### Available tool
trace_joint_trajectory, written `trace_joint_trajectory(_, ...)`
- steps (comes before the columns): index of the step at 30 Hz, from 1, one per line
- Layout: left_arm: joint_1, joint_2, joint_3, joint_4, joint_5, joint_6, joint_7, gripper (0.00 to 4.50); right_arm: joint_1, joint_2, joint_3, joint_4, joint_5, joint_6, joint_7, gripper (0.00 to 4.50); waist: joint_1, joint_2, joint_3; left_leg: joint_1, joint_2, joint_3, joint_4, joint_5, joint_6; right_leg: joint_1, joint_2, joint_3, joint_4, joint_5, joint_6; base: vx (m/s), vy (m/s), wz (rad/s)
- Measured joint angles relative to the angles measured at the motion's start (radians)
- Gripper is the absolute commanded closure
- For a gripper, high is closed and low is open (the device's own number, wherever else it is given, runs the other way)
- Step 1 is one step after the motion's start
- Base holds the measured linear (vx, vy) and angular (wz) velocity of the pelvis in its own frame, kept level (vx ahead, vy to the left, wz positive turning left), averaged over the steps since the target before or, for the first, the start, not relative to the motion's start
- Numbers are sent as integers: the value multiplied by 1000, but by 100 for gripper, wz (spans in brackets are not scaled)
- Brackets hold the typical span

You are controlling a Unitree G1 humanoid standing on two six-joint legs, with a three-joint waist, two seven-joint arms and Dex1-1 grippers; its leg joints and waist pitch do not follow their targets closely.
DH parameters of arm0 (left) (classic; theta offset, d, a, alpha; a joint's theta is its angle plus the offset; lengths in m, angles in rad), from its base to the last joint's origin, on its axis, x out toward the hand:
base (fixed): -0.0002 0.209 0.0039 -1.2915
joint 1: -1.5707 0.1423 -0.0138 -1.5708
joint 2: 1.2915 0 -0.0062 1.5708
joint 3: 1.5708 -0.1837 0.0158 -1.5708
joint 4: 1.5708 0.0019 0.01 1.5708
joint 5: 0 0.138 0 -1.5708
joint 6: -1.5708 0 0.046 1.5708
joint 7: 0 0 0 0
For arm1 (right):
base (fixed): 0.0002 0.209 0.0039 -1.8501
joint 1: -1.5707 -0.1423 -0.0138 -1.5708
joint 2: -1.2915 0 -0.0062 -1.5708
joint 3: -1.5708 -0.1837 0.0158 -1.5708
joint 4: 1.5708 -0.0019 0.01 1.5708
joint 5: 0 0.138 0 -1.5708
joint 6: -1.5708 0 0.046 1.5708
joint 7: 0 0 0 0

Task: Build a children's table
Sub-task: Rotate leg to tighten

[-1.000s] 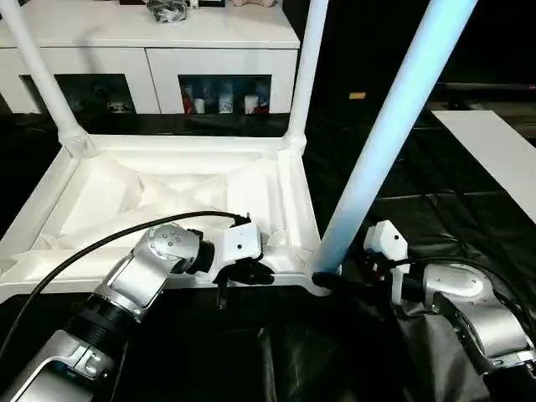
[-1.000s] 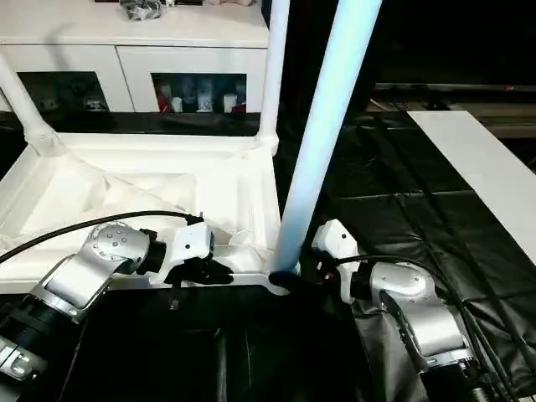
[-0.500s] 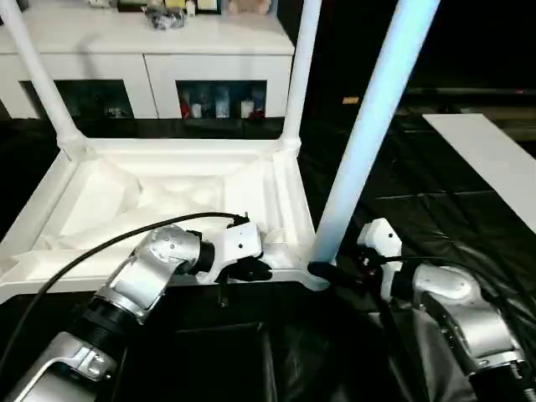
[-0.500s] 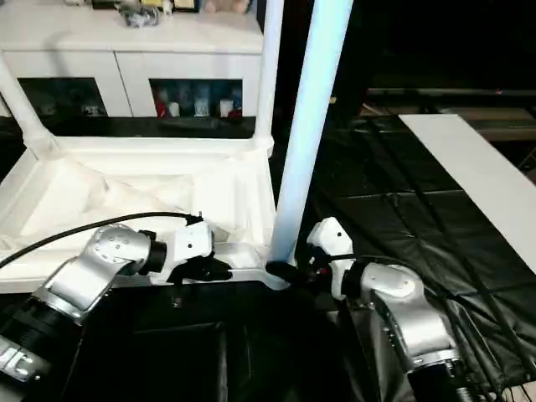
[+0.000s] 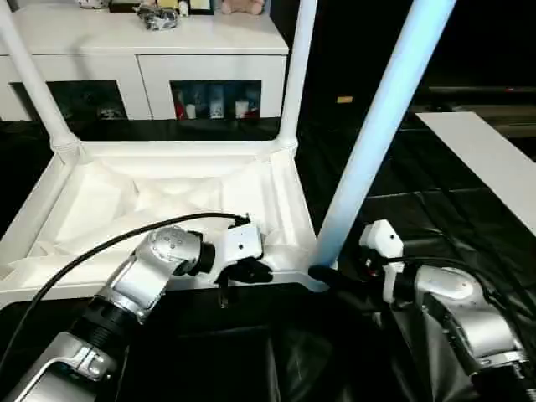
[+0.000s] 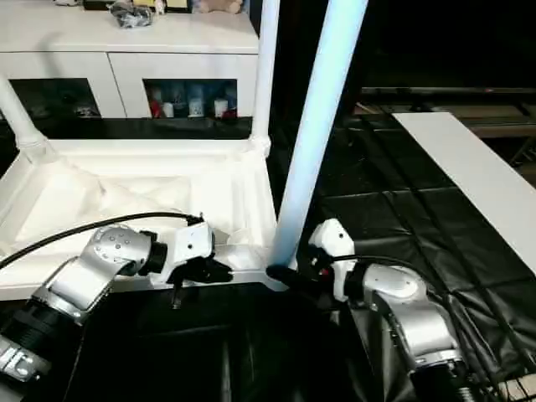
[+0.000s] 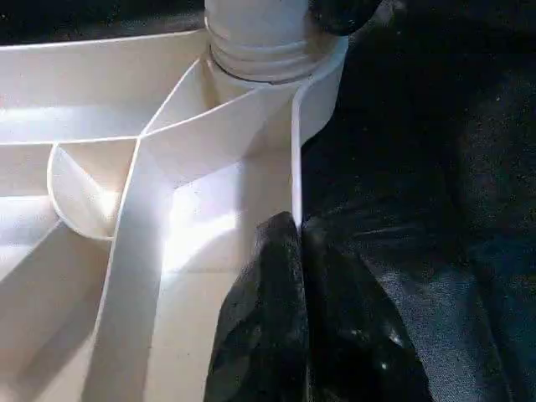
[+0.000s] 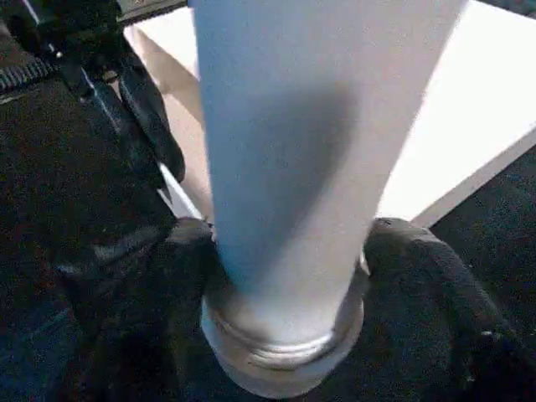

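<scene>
**Seating the near leg**

My right gripper [image 5: 322,275] has its jaws spread around the base of the leg [image 5: 368,151], which stands upright in its corner socket. My left gripper [image 5: 251,272], jaws shut, pinches the tabletop [image 5: 167,197] rim just beside it. I should press the leg down squarely.

1. Tabletop [image 5: 167,197]: white plastic, rectangular, lying upside down, ribbed underside facing up.
2. Far legs [image 5: 297,71], [image 5: 29,71]: white, round, upright in back corner sockets.
3. Near leg [image 5: 377,134]: white, upright, foot seated in near right corner socket.
</scene>
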Motion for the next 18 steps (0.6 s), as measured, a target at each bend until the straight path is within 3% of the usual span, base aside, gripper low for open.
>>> trace_joint_trajectory(9,-1,-2,-2,-6,0,-2,-11,450,-2,-18,6,7,-5,-33,34,133,14,0,0,1,2,1,-3,0,0,-1,2,0,4,0,0,0,0,0)
trace_joint_trajectory(18,-2,-2,-2,-5,1,-2,-11,450,-2,-17,6,8,1,-26,44,52,15,0,0,1,2,1,-3,0,0,-1,2,1,4,0,0,0,0,0)
